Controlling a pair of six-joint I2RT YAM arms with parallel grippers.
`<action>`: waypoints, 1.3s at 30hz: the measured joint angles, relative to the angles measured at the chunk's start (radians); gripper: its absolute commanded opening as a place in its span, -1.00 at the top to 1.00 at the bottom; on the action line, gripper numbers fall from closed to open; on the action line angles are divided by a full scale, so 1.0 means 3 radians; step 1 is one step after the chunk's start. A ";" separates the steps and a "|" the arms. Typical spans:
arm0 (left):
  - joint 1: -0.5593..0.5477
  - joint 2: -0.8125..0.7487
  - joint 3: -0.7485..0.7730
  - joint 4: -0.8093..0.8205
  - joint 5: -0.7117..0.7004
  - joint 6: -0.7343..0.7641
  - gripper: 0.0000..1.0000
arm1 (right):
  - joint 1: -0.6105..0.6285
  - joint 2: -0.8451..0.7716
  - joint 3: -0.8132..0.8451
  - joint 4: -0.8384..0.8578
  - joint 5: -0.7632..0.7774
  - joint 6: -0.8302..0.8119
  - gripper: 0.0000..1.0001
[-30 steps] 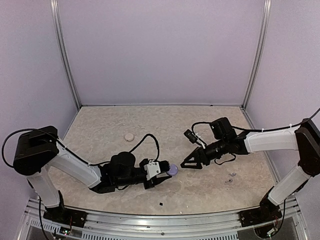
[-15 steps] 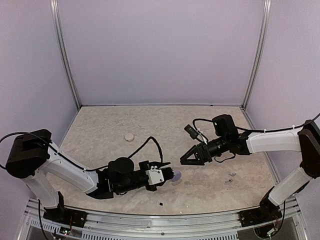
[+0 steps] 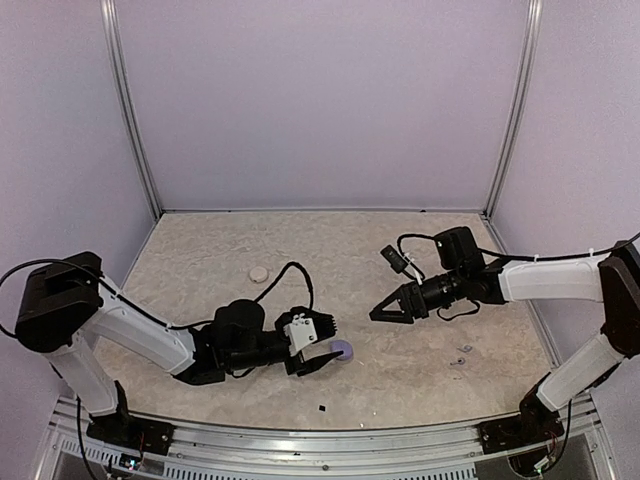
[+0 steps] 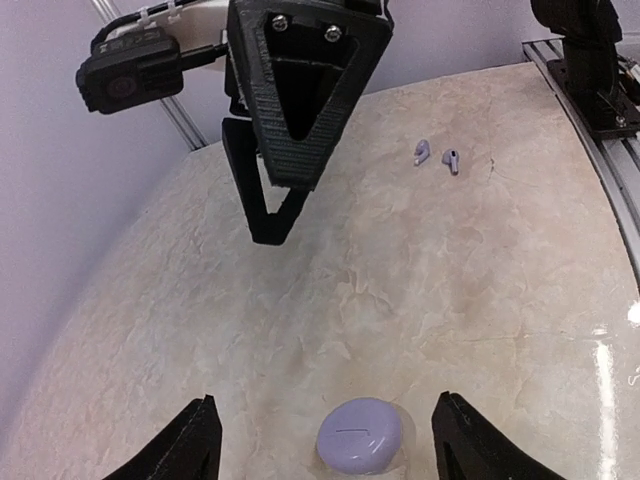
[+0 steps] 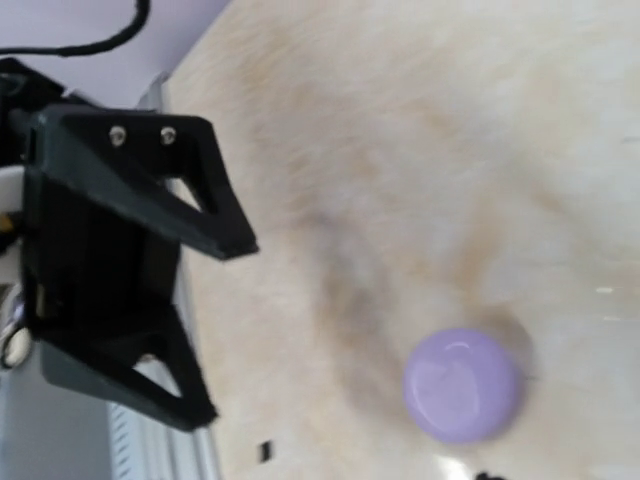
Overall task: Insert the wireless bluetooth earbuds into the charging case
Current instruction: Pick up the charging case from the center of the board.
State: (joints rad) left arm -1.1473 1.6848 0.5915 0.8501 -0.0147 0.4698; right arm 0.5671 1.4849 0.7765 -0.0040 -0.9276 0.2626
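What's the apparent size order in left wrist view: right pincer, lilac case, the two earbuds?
1. right pincer, raised off the table, so nearness may inflate it.
2. charging case, close to the camera.
3. earbuds, farther off; the pair look alike.

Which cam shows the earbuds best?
Left wrist: both earbuds lie clear, side by side, with their stems visible. Top external shows them only as tiny specks. Right wrist doesn't have them in frame.
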 measured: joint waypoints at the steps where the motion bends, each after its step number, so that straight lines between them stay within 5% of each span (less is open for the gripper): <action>1: 0.0064 0.0024 0.0000 0.0022 0.0106 -0.0085 -0.49 | -0.0018 -0.0001 0.0000 -0.0010 0.0036 -0.0006 -0.31; 13: 0.0381 0.0688 0.0001 0.0280 0.0755 -0.0678 -0.63 | -0.0051 0.0000 -0.0102 -0.0055 0.0287 -0.0039 -0.32; 39: 0.0537 0.1010 -0.0074 0.0507 0.0703 -0.0769 -0.54 | -0.0061 0.0057 -0.0108 -0.0056 0.0317 -0.0114 -0.32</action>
State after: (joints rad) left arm -0.9863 1.9877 0.5694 1.0023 0.1963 0.2390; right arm 0.5488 1.5021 0.7441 -0.0208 -0.8326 0.2283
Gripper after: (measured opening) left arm 0.766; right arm 0.662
